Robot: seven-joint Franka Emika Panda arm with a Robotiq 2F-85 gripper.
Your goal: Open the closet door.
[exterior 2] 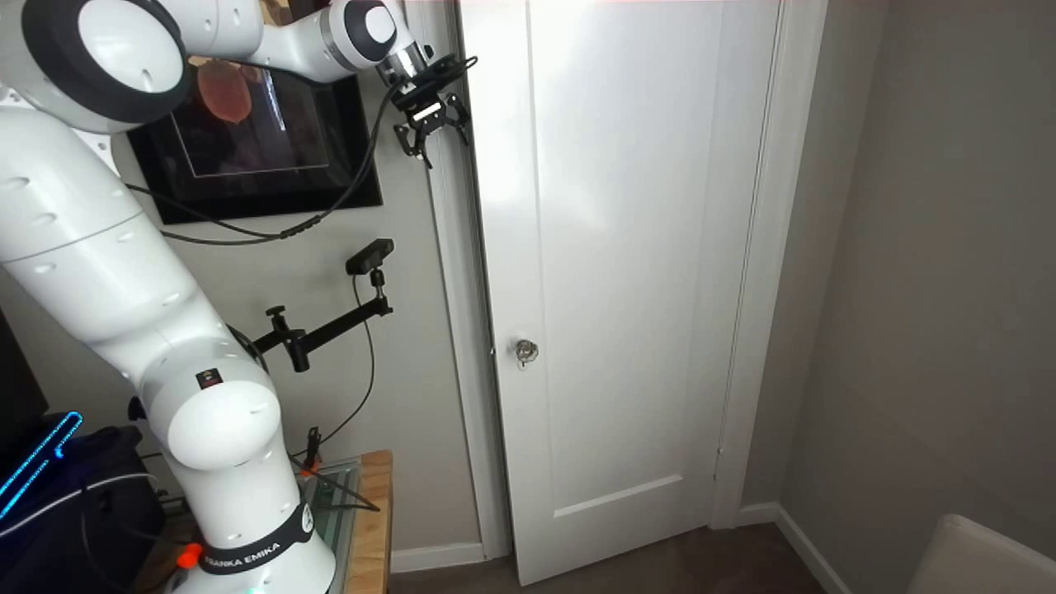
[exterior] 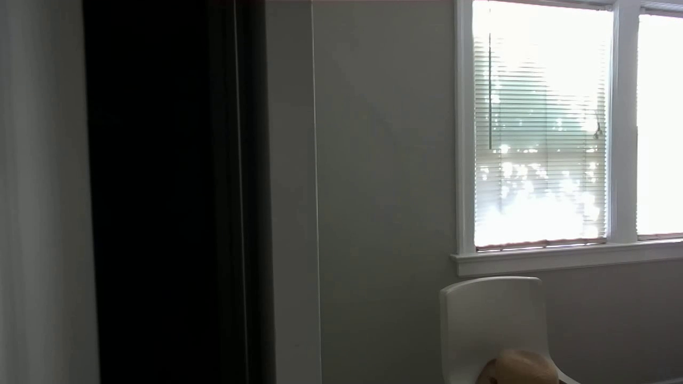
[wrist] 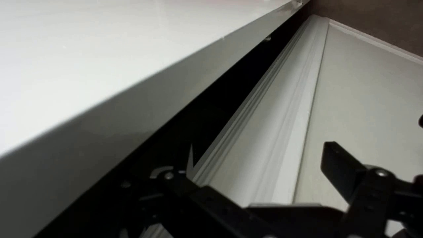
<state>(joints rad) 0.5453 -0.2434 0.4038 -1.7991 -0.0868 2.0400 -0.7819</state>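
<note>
From the left in an exterior view, I have the gripper (exterior 2: 446,152) up high, its fingers (wrist: 343,168) spread wide and holding nothing, the door trim (exterior 2: 467,313) behind them. Just right of them stands the closet door (exterior 2: 635,272), ajar, its long free edge nearly upright; the wrist view shows the dark gap (wrist: 228,89) there. I can't tell whether a finger is inside; I judge one must hook behind that edge.
</note>
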